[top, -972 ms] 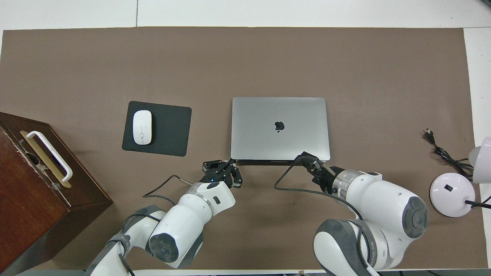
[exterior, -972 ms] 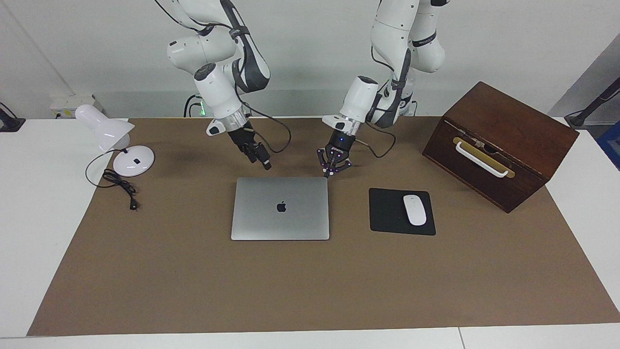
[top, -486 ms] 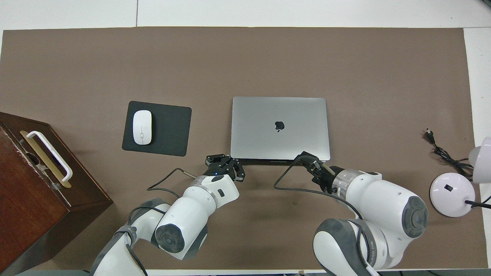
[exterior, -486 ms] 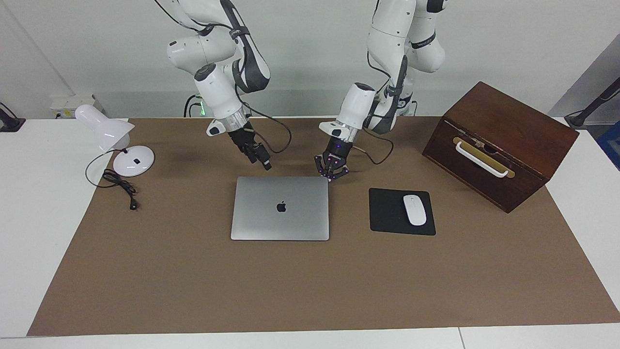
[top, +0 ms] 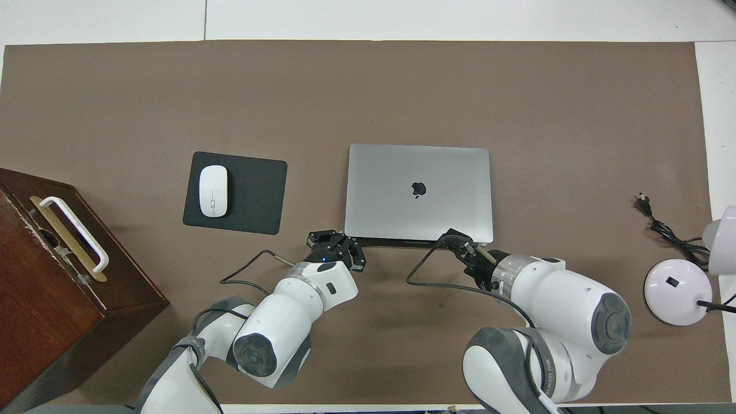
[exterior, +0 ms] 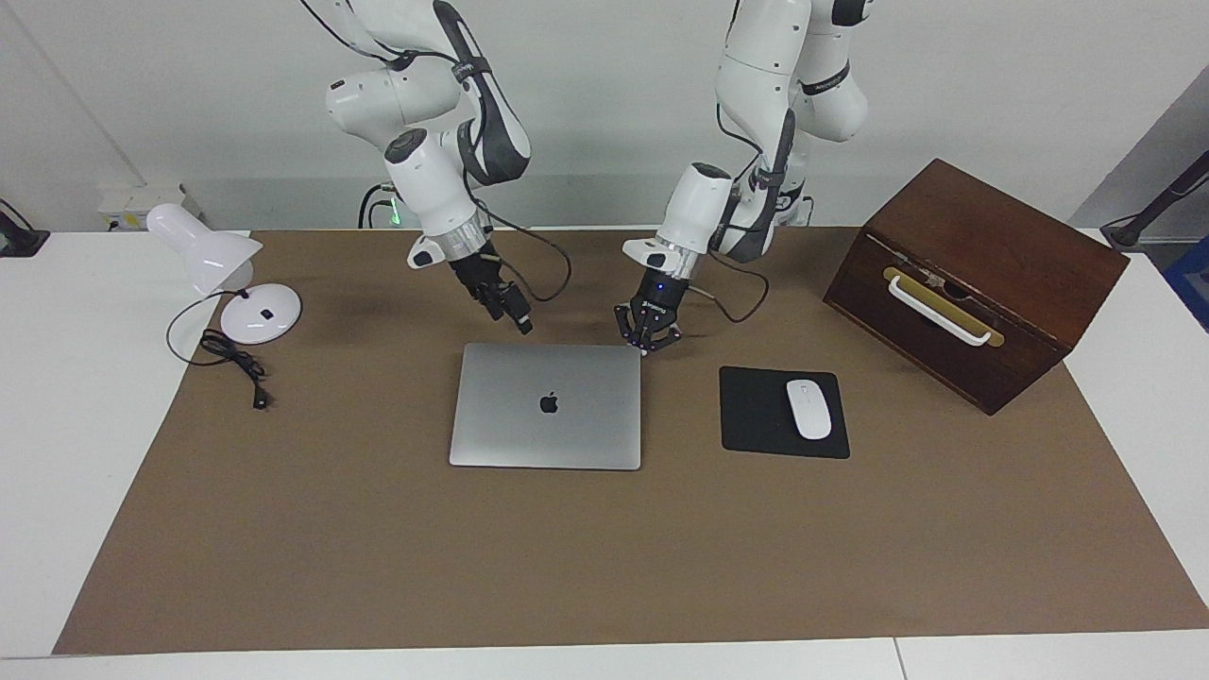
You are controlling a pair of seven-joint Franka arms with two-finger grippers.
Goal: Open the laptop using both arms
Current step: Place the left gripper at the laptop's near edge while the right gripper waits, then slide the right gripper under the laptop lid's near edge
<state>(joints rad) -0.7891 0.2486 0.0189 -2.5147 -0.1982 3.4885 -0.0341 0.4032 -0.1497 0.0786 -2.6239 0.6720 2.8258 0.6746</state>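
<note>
Fingers (exterior: 645,347) closed at laptop (exterior: 546,406) corner, laptop nudged

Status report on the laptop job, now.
Left gripper shut, at the laptop's corner nearest the mouse pad. Right gripper over the laptop's robot-side edge. Laptop lid shut, flat. Nothing in the way.

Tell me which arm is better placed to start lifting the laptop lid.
Probably the right: its tool is right of the middle of the laptop edge nearest the robots; the shut left tool sits at a corner.
</note>
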